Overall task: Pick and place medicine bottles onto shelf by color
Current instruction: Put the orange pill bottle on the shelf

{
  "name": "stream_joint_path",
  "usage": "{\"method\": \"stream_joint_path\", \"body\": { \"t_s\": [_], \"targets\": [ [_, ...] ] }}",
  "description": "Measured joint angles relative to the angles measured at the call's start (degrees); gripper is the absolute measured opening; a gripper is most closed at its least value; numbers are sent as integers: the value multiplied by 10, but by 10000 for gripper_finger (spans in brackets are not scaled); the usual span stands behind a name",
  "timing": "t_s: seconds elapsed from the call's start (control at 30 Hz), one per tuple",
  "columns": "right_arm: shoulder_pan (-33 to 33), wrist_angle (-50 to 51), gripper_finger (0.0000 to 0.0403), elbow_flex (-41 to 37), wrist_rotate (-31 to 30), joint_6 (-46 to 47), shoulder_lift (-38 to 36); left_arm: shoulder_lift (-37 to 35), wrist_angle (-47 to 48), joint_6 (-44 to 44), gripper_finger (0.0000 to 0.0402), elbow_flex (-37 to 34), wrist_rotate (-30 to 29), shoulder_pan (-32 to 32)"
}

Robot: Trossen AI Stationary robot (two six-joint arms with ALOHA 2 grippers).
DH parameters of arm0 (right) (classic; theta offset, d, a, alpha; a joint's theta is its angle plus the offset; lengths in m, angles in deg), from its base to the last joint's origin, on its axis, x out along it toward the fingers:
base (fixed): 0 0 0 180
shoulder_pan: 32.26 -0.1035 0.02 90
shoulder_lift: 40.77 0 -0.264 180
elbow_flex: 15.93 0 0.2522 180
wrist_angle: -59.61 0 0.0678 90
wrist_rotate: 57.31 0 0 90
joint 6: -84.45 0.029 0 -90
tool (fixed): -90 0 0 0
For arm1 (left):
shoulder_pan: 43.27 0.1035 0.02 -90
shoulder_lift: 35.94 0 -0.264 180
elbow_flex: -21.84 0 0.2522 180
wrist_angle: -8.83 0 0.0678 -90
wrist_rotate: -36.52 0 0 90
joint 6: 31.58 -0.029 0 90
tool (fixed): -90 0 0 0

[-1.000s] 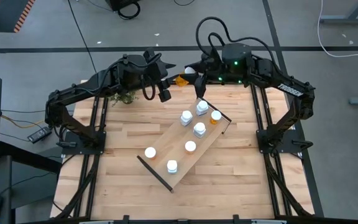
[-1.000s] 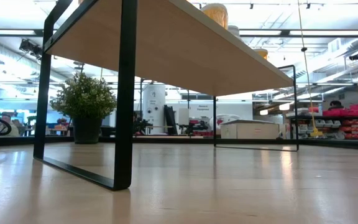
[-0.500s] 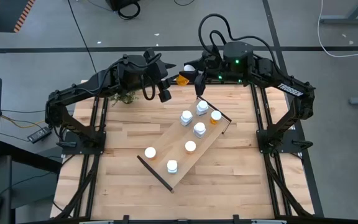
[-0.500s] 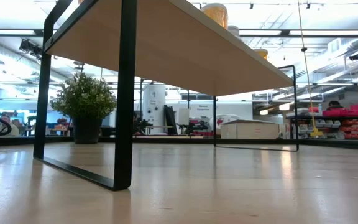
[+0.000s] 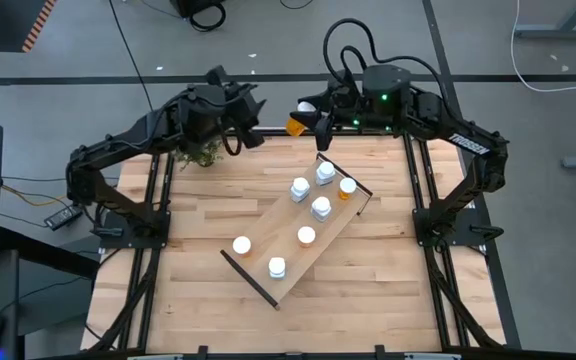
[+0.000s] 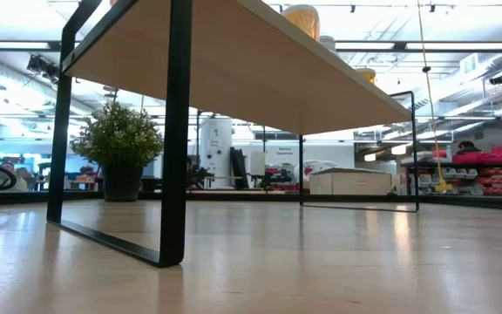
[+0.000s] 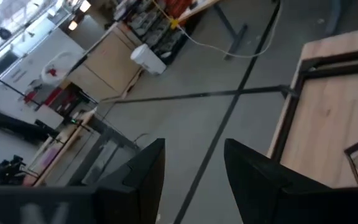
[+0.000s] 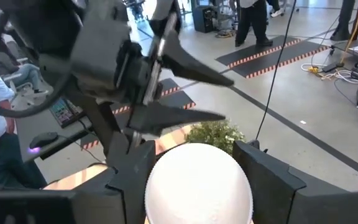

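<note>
Orange bottle [image 5: 299, 123] lies roughly horizontal, cap [image 8: 197, 183] wristward, grasped by right fingers [image 8: 272, 180].

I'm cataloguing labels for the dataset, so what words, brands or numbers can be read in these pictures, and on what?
No text can be read in any view.
White marking on the right arm's upper link: too small to read.
Signs on the cabinets and shelves in the room behind the table: blurred, unreadable.
Medicine bottles on the shelf: only their plain white caps show from above; no label visible.
</note>
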Motion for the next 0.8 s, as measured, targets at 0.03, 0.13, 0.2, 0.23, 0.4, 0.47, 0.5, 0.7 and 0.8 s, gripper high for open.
{"method": "stream_joint_path", "body": {
  "t_s": [0.03, 0.13, 0.2, 0.23, 0.4, 0.47, 0.5, 0.7, 0.8],
  "targets": [
    [-1, 1, 217, 0, 3, 2, 0, -2, 1, 2, 172, 0, -1, 1],
    [-14, 2, 217, 0, 20, 0, 6, -16, 27, 21, 172, 0, -1, 5],
    [-29, 7, 217, 0, 30, -5, 13, -25, 26, 33, 172, 1, -2, 6],
    [-38, 3, 217, 0, 31, -8, 21, -29, 37, 36, 172, 1, -3, 7],
    [-74, 6, 217, 0, 32, -26, 42, -47, 50, 62, 172, 0, -17, 9],
    [-85, 6, 217, 0, 32, -34, 54, -56, 53, 77, 172, 0, -23, 9],
    [-89, 8, 217, 0, 32, -36, 58, -62, 59, 85, 172, 0, -22, 9],
    [-105, 19, 217, -1, 30, -62, 83, -81, 79, 159, 172, 1, -25, 3],
    [-112, 21, 217, 0, 33, -79, 105, -89, 94, 204, 172, 1, -24, 1]
  ]
}}
